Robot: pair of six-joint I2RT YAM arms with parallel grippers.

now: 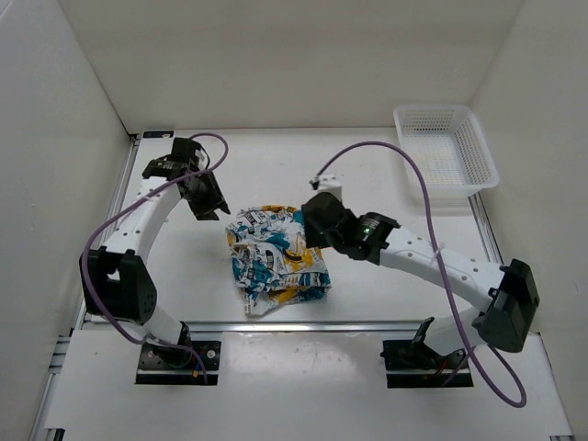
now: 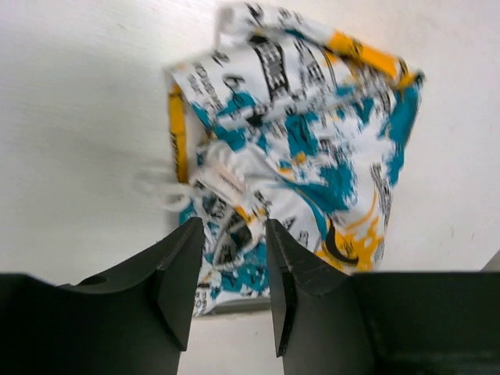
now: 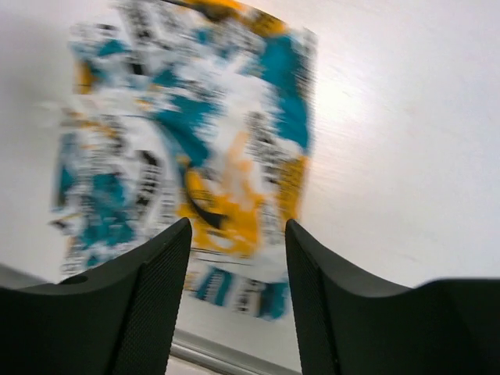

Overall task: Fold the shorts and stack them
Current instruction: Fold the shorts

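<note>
The shorts lie in a folded bundle on the white table, near its front edge, white with teal, yellow-orange and black print. They also show in the left wrist view and, blurred, in the right wrist view. My left gripper hovers to the left of the bundle's far corner, open and empty, its jaws apart. My right gripper hangs over the bundle's right side, open and empty, jaws wide. A white drawstring trails from the shorts' left side.
A white plastic mesh basket stands at the back right corner. White walls enclose the table on the left, back and right. A metal rail runs along the table's front edge, just below the shorts.
</note>
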